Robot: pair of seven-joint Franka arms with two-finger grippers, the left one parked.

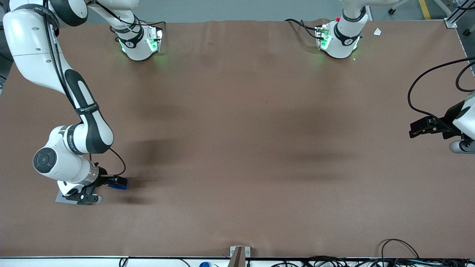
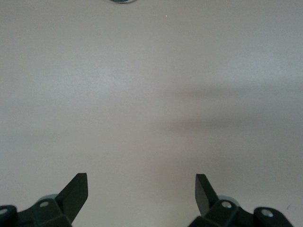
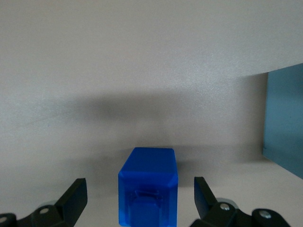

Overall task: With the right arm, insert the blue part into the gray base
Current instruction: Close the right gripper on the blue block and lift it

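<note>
The blue part [image 1: 123, 186] lies on the brown table near the working arm's end. In the right wrist view the blue part [image 3: 147, 189] sits between the two fingers with a gap on each side. My right gripper [image 1: 115, 181] [image 3: 138, 183] is open and low around it, touching nothing. The gray base [image 1: 59, 198] stands beside the part, closer to the table's end; the arm's wrist hides most of it and only a corner shows. One side of the base [image 3: 285, 120] shows in the right wrist view.
The brown table [image 1: 237, 148] stretches wide toward the parked arm's end. A small bracket [image 1: 239, 252] sits at the table edge nearest the front camera. Cables [image 1: 400, 256] lie along that edge.
</note>
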